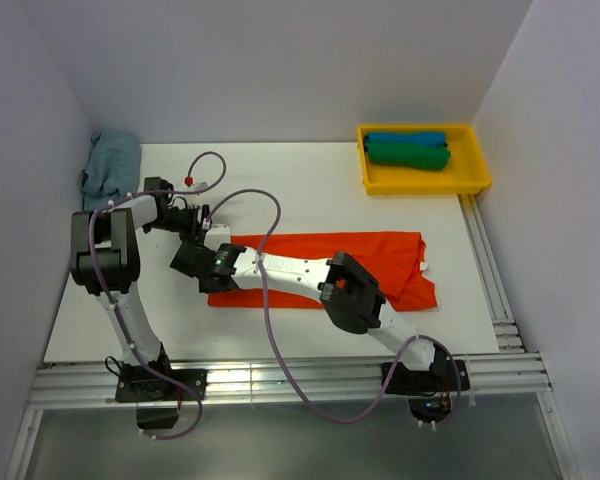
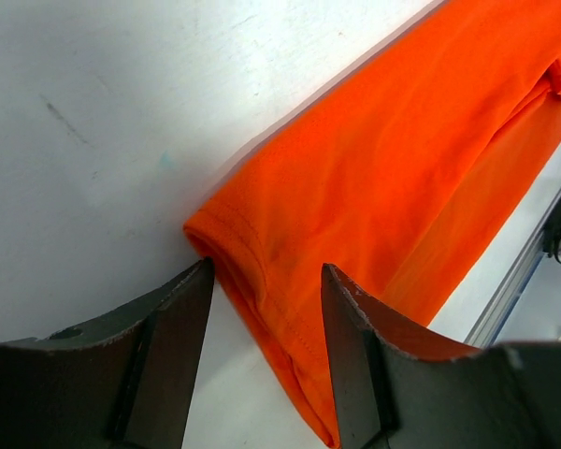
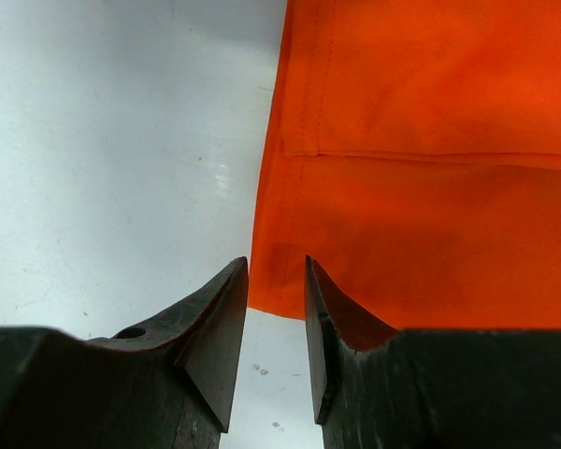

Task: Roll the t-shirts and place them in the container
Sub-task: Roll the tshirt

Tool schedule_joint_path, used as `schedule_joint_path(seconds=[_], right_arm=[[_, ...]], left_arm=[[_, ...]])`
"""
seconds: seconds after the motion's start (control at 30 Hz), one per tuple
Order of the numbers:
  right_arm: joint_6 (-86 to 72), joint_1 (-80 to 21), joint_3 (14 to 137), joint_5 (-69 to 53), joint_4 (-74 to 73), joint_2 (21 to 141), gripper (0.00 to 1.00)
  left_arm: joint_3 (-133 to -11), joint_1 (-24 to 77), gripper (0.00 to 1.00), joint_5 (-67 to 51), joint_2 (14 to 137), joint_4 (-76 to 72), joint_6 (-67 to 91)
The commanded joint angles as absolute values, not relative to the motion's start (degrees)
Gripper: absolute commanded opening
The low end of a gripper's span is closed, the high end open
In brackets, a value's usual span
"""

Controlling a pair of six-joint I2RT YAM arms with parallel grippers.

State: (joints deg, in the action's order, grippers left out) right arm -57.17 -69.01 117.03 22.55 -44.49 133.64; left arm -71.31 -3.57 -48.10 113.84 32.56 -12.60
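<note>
Far left, at the back corner of the table [image 1: 310, 180]: a crumpled grey-blue cloth [image 1: 110, 165]. Next, left end effector [image 2: 266, 265]: spread wide, straddling the folded left end of the orange t-shirt [image 1: 380, 250] without clamping it. Then right end effector [image 3: 276, 260]: at that same end, fingers narrowly parted at the cloth's corner; cannot tell whether pinching it. Lies as a long flat band across mid-table. Far right, in a yellow tray [image 1: 420, 187]: blue t-shirt [image 1: 405, 138] and green t-shirt [image 1: 408, 156], both rolled, side by side.

The fingers [image 3: 355, 393] of the right gripper [image 3: 276, 262] hide the lower edge of the orange shirt [image 3: 430, 187]; any pinch is unclear.
</note>
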Motion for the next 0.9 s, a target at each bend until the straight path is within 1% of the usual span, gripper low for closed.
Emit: schedule_joint_path(seconds=[0.0,0.33,0.53,0.57,0.7,0.73,0.8,0.83,0.87], right_arm=[[-57.22,-70.22,119.7,22.5,-43.33,135.44,0.39],[-57.48,-71.01,120.14,21.71,-43.86,138.16,0.4],[-57.22,-71.37,122.08,20.74,-45.7,140.01,0.45],[-57.22,-71.54,122.34,20.74,-46.14,140.1,0.47],[-57.83,-71.81,121.82,20.39,-47.02,140.71,0.47],[-57.92,-71.81,121.73,20.3,-47.2,140.8,0.46],[-58.18,-71.72,120.94,20.13,-47.2,140.54,0.36],[-58.27,-71.81,120.59,19.95,-47.02,140.45,0.33],[-58.36,-71.81,120.15,19.95,-46.85,140.19,0.27]], left_arm=[[-71.72,-2.81,0.57,-46.93,115.93,31.47,-12.75],[-71.02,-2.37,0.55,-46.23,116.02,30.76,-11.87],[-70.58,-2.37,0.54,-45.53,115.75,30.32,-11.43],[-70.49,-2.37,0.54,-45.01,115.66,30.15,-11.25],[-70.58,-2.29,0.47,-43.07,115.49,30.24,-10.46],[-70.58,-2.2,0.44,-42.37,115.31,30.23,-10.37],[-70.49,-2.02,0.41,-41.66,115.4,30.15,-10.2],[-70.49,-2.02,0.35,-41.05,115.4,30.15,-9.76],[-70.4,-1.93,0.33,-40.87,115.4,30.15,-9.67]])
